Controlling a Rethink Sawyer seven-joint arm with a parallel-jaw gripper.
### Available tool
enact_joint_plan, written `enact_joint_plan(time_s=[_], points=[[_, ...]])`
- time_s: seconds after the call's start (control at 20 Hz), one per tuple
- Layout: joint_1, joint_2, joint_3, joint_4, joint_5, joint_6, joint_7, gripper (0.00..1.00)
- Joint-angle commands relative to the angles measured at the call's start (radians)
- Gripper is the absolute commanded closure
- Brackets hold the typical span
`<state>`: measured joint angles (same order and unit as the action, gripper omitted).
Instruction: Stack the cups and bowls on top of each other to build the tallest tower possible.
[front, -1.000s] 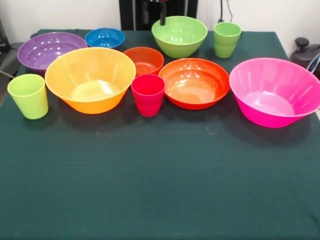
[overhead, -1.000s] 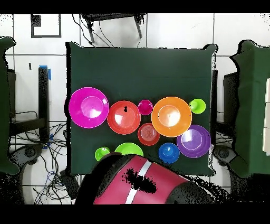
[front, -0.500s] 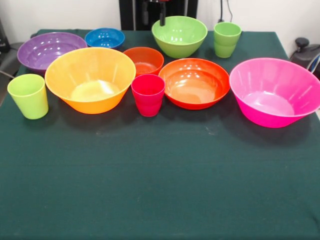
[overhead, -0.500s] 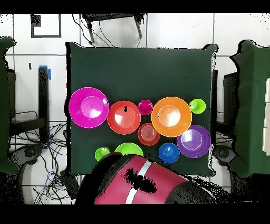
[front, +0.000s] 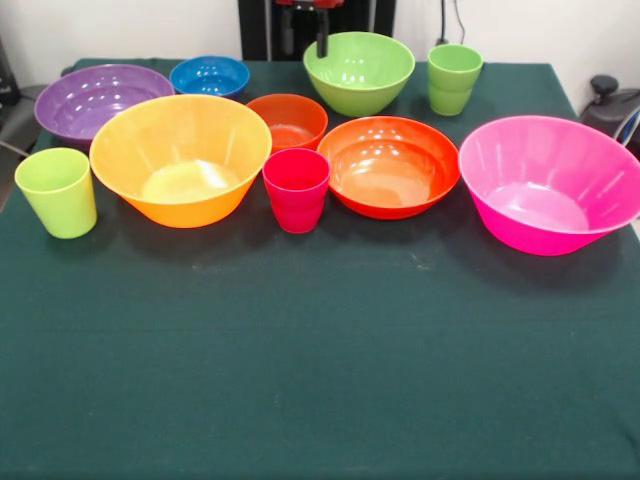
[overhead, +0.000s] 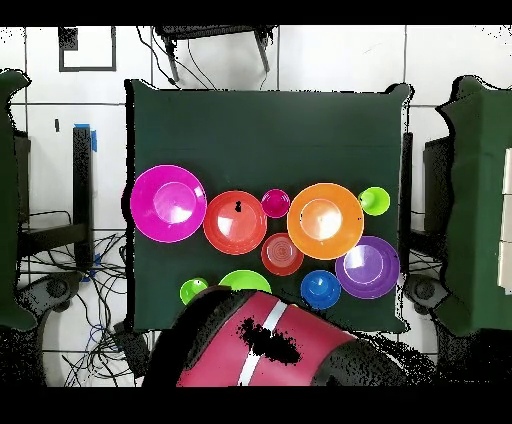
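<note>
Nothing is stacked; all cups and bowls sit separately, rims up, on the green-covered counter (front: 320, 380). Front view, near row left to right: light green cup (front: 56, 192), yellow-orange bowl (front: 180, 158), red-pink cup (front: 296, 188), orange bowl (front: 389, 165), pink bowl (front: 549, 183). Behind them: purple bowl (front: 100, 100), blue bowl (front: 209, 75), small dark orange bowl (front: 287, 120), lime green bowl (front: 359, 71), second green cup (front: 453, 78). The gripper (front: 321, 38) shows as two dark, spread fingers below a red body at the top edge, just beside the lime green bowl's rim; cannot tell whether it holds anything. Overhead, the red arm (overhead: 265, 345) covers part of the lime green bowl.
</note>
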<state>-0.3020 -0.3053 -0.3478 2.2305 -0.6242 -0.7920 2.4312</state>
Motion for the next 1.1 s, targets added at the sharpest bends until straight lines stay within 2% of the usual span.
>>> enact_joint_plan(time_s=[0.05,0.9,0.95,1.1], points=[[0.025,0.074,0.109,-0.139,0.025,0.09,0.052,0.0],[0.034,0.068,0.098,-0.133,0.017,0.069,0.048,0.0],[0.034,0.068,0.097,-0.134,0.016,0.069,0.047,1.0],[0.042,0.069,0.093,-0.135,0.02,0.075,0.042,1.0]])
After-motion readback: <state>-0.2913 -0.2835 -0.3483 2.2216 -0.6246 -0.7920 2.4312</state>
